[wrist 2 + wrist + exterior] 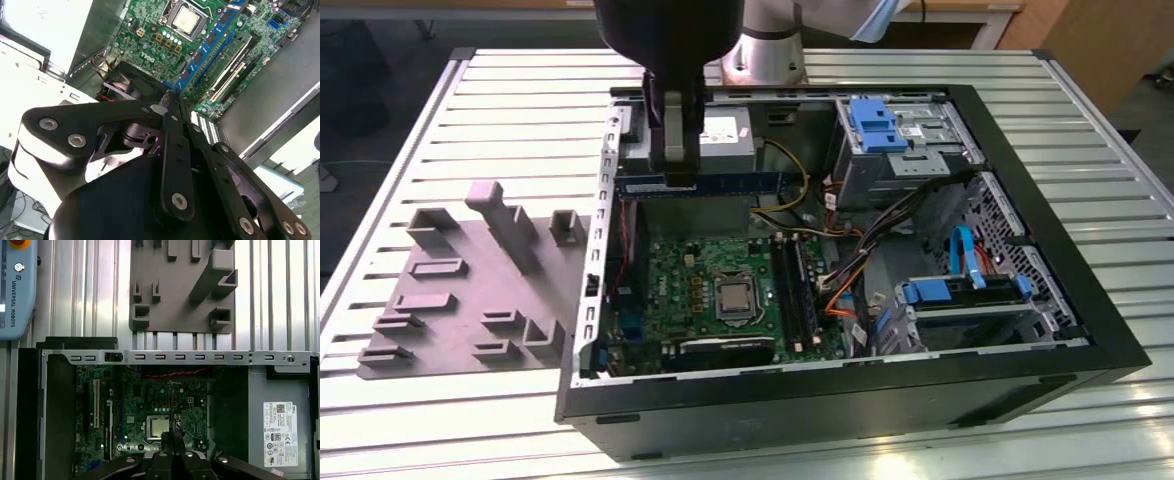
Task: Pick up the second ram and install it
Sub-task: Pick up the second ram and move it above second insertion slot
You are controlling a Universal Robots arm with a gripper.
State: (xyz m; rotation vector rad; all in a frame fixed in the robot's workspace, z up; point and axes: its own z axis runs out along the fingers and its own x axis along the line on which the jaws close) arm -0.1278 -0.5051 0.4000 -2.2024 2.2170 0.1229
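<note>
My gripper (680,178) hangs over the back left of the open computer case (854,400), shut on the second ram (736,185). This long thin bluish stick is held level, above the motherboard (700,262). In the second wrist view the fingertips (172,102) pinch one end of the second ram (212,42), whose row of dark chips runs out over the board between the processor socket and the expansion card. In the first wrist view the stick shows edge-on as a thin line (173,410) beyond the gripper (173,442). The black slots (790,290) lie to the exterior view's right of the processor socket (735,297).
A grey plastic holder plate (467,280) with upright blocks lies on the slatted table, to the exterior view's left of the case. Cables, a power supply (720,135) and blue drive bays (881,125) crowd the case. A teach pendant (15,285) lies on the table.
</note>
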